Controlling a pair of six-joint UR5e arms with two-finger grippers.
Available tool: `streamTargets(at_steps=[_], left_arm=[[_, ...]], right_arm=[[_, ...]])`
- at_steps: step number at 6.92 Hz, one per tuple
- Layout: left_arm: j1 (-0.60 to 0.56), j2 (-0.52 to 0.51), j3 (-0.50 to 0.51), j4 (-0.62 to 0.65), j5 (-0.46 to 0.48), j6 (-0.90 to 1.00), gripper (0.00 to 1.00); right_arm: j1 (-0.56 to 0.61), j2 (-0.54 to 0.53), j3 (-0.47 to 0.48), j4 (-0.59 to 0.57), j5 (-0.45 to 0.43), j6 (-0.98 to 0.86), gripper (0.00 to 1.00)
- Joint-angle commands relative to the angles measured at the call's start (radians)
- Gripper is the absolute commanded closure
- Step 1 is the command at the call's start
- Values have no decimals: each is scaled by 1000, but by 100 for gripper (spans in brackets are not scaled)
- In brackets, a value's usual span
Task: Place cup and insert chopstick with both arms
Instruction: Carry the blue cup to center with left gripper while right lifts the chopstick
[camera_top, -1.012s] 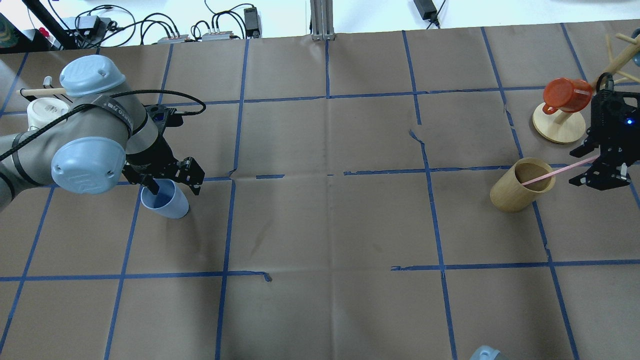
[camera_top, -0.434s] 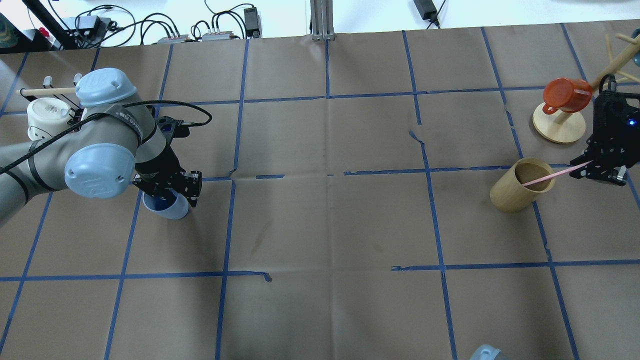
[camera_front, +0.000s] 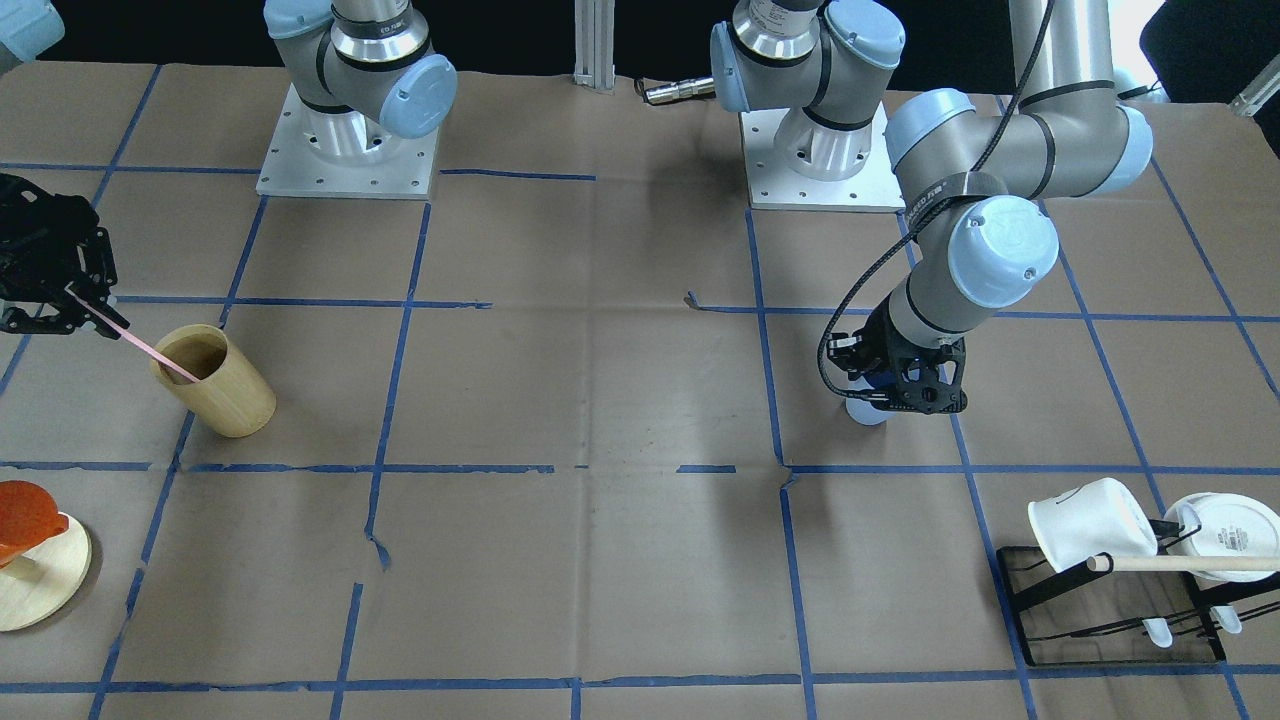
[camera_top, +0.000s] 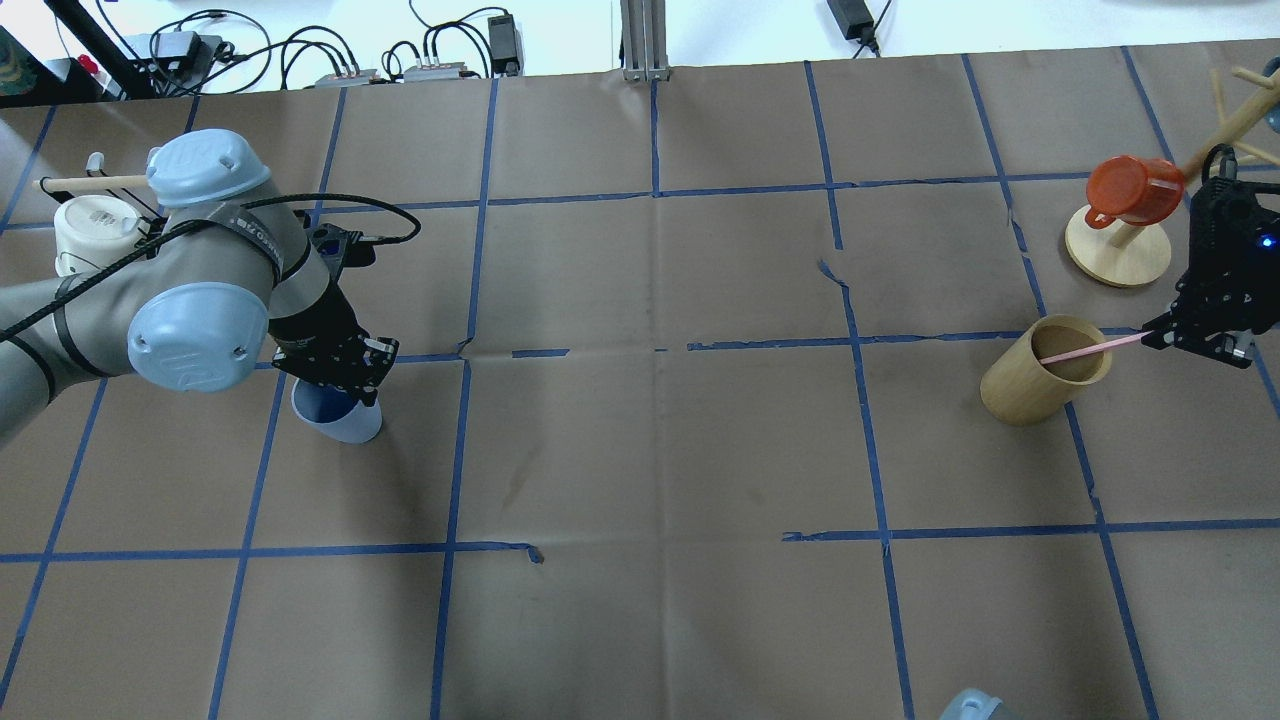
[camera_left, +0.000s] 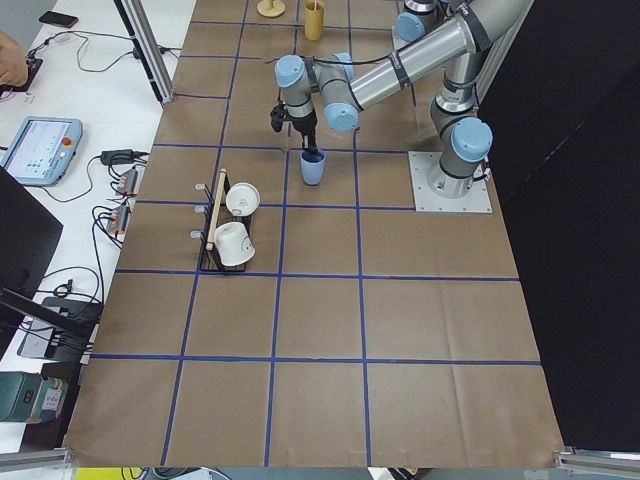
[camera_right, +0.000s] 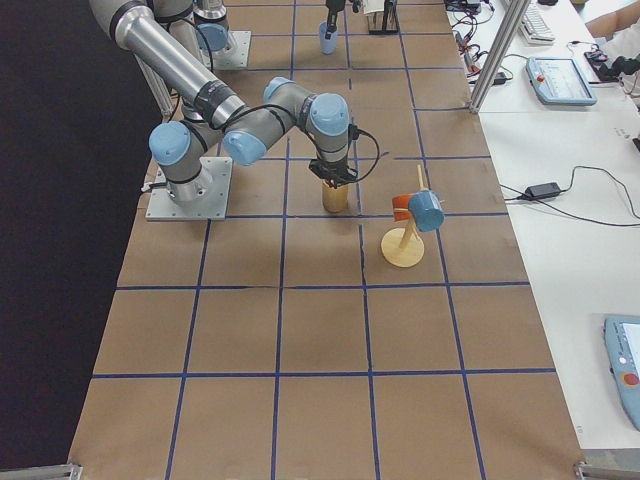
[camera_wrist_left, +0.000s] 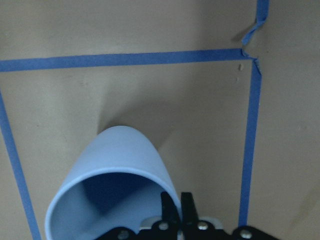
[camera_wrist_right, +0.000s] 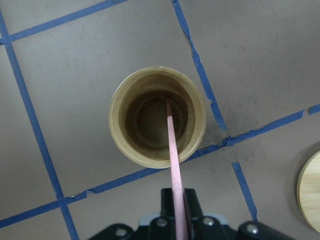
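Precariously pinching the cup (camera_top: 342, 422) by one rim wall, low at the table (camera_top: 640, 450) on the robot's left, in the closed left gripper (camera_top: 336, 368), and clamping the chopstick (camera_top: 1090, 349), tip inside the wooden cup (camera_top: 1035, 392), in the closed right gripper (camera_top: 1172, 337): risking a swinging, slipping cup or a levered-over wooden cup.

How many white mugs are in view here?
2, both on the black rack: the inner white mug toward the table's middle, the outer white mug beside it. None appears hidden.
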Motion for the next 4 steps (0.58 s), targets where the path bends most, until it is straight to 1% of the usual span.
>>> streamTargets(at_steps=[1, 2, 3, 4], left_arm=[[-4, 18, 12, -3, 1, -61, 100], [-26, 10, 39, -14, -5, -147, 100], [-69, 1, 62, -18, -17, -229, 100], [-155, -8, 98, -17, -19, -335, 100]], right_arm=[[0, -10, -16, 2, -1, 6, 91], [0, -13, -33, 12, -5, 28, 91], [5, -24, -49, 26, -27, 69, 91], [9, -47, -62, 66, -31, 95, 91]])
